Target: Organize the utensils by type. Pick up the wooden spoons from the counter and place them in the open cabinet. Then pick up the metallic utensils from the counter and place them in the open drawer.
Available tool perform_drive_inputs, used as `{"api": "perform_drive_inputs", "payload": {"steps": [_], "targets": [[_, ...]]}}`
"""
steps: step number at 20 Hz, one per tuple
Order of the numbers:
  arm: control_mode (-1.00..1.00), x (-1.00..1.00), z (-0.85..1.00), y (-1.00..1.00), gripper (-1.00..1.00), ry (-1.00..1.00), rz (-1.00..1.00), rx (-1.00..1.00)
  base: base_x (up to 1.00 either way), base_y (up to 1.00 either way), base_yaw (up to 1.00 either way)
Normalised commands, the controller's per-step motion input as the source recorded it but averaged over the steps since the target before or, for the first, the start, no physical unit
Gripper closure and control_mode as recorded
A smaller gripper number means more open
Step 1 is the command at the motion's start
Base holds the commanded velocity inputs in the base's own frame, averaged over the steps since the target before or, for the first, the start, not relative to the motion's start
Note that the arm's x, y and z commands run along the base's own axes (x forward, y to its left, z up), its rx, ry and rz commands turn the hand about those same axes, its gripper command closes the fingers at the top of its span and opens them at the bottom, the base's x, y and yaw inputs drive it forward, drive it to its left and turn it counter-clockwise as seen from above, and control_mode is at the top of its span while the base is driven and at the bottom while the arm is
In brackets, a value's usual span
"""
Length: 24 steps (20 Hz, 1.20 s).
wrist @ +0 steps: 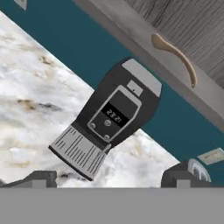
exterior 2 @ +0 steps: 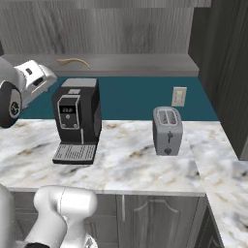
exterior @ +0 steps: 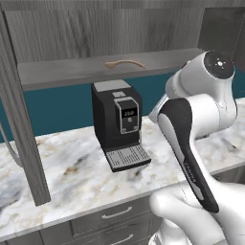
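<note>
Marble counter [exterior: 72, 177] with brownish veining runs across the kitchen, teal wall behind it and grey wood-grain base units with drawer fronts below. On the counter stands a black coffee machine [exterior: 117, 122] with a small display and a ribbed drip tray at its near foot; further right, in the right base view, a silver toaster [exterior 2: 167, 130] sits below a wall outlet [exterior 2: 178, 96].

Above, the open cabinet [exterior: 95, 72] shows its flat grey shelf, and one wooden spoon [exterior: 124, 63] already lies on it, far back and a little right of the coffee machine's top. From the hand camera the same spoon rests on the shelf with nothing touching it.

The gripper [wrist: 111, 179] hangs in the air in front of the coffee machine and below the shelf, its jaws spread wide and empty, well apart from the spoon.

As I judge it, at least one wooden spoon has been stored. No other utensils are visible on this stretch of counter, so any remaining spoons and all the metallic pieces still await handling, along with the drawer stage.
</note>
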Motion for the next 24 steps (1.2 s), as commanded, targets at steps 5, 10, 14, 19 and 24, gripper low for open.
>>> {"api": "perform_drive_inputs", "payload": {"steps": [5,10,14,19,24], "targets": [[-1.0,-0.46,-0.42,-0.25,-1.0,0.02,-0.2,0.19,0.0,0.0,0.0],[-1.0,-0.29,-0.43,-0.29,-1.0,0.11,-0.18,0.2,0.0,0.0,0.0],[-1.0,-0.24,-0.52,-0.23,-1.0,0.08,-0.14,0.17,0.0,0.0,0.0],[-1.0,-0.05,-0.45,-0.24,-1.0,0.19,-0.15,0.16,0.0,0.0,0.0],[-1.0,0.02,-0.43,-0.17,-1.0,0.23,-0.13,0.14,0.0,0.0,0.0]]}}
